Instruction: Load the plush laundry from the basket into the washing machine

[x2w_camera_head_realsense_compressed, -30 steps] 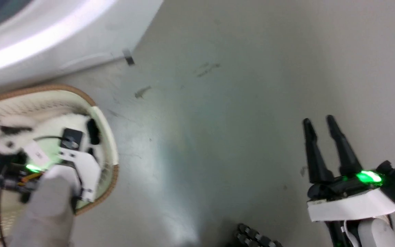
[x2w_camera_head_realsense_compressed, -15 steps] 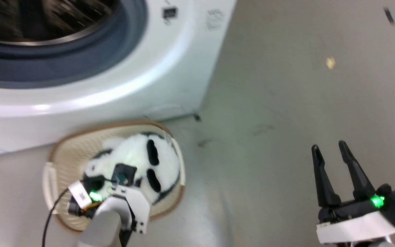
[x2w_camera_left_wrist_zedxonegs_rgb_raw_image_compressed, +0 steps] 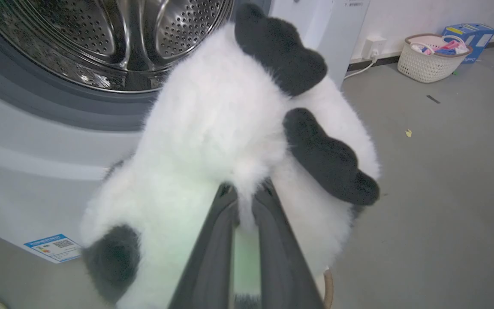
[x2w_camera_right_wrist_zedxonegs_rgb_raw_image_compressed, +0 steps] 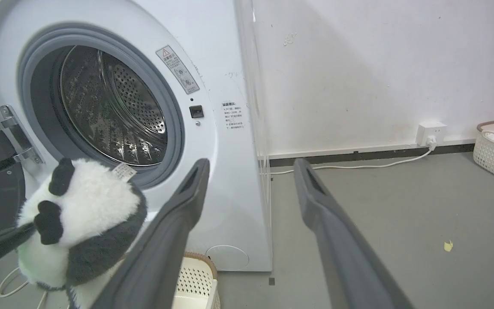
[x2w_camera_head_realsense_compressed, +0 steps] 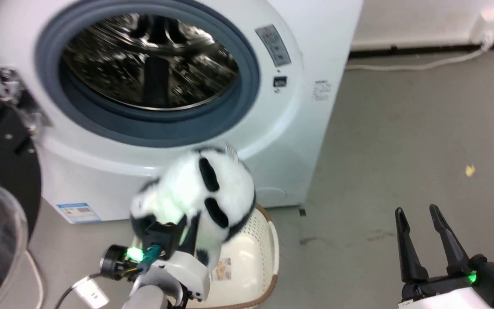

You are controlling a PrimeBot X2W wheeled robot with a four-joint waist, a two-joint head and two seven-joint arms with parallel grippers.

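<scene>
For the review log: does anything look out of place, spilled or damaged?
Nothing serious. A small yellow scrap lies on the floor right of the washing machine; the left hand holds the plush laundry above the basket.

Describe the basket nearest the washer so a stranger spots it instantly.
Find the white front-loading washing machine, door open. On the floor at its lower right corner sits a cream perforated basket, below the plush panda. Unlike the basket by the wall, it shows no colourful items.

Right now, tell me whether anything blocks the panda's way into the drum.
Nothing visible does. The left tool holds the panda in front of the open washer; its door is swung aside and the drum looks empty.
</scene>
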